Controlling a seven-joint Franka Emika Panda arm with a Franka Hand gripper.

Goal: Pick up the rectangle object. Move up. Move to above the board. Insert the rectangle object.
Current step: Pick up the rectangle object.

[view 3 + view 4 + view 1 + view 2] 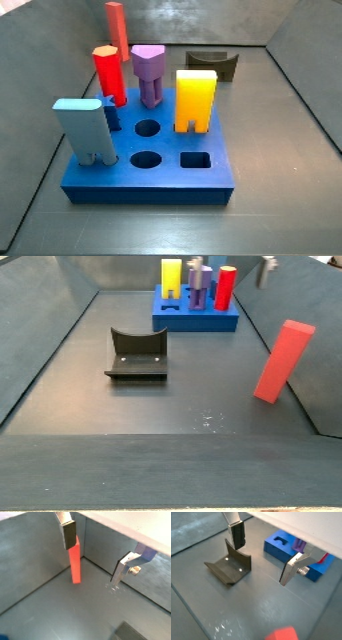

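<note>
The rectangle object, a tall salmon-red bar [282, 361], stands on the floor near a side wall, apart from the board; it also shows in a side view [116, 25]. In a wrist view the bar [75, 562] stands beyond the dark-padded finger, not between the jaws. Only its top [281, 634] shows at the edge of a wrist view. The board [147, 172] is a dark blue block with round and square holes, also visible in a wrist view [281, 549]. My gripper [92, 566] is open and empty above the floor, also in a wrist view [261, 565].
Yellow [195, 98], purple [148, 72], bright red [108, 75] and light blue [84, 128] pegs stand in the board. The fixture [136, 354] sits on the floor between board and front, and shows in a wrist view [230, 566]. Grey walls enclose the floor.
</note>
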